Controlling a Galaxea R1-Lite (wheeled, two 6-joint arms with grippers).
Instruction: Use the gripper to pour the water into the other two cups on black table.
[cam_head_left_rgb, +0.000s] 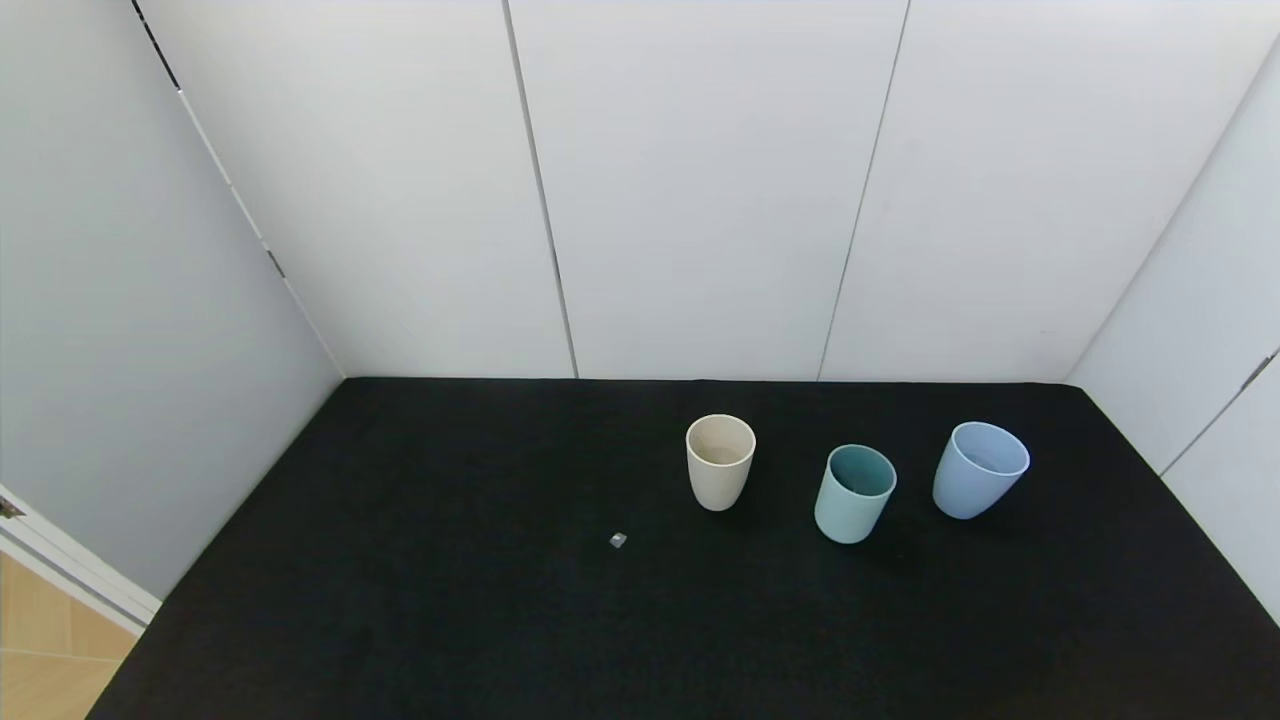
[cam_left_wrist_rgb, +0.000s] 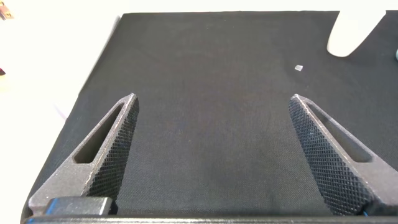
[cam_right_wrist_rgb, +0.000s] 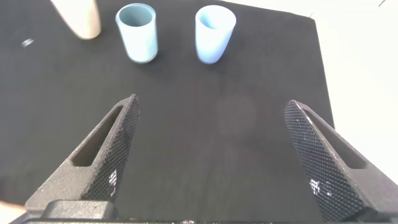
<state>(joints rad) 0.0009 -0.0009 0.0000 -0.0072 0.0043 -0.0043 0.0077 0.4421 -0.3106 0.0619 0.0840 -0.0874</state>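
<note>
Three tumblers stand upright in a row on the black table (cam_head_left_rgb: 420, 600): a beige cup (cam_head_left_rgb: 720, 462), a teal cup (cam_head_left_rgb: 855, 493) in the middle and a periwinkle blue cup (cam_head_left_rgb: 980, 469). I cannot make out water in the teal cup. Neither arm shows in the head view. My right gripper (cam_right_wrist_rgb: 211, 112) is open and empty above the table, well short of the teal cup (cam_right_wrist_rgb: 138, 32) and blue cup (cam_right_wrist_rgb: 214, 33); the beige cup (cam_right_wrist_rgb: 79, 17) is at the frame edge. My left gripper (cam_left_wrist_rgb: 212, 106) is open and empty over bare table, with the beige cup (cam_left_wrist_rgb: 351, 31) far off.
A tiny grey-white scrap (cam_head_left_rgb: 617, 540) lies on the table in front of the beige cup; it also shows in the left wrist view (cam_left_wrist_rgb: 299, 68). White walls enclose the table at the back and both sides. A wooden floor strip (cam_head_left_rgb: 40, 640) shows beyond the left front corner.
</note>
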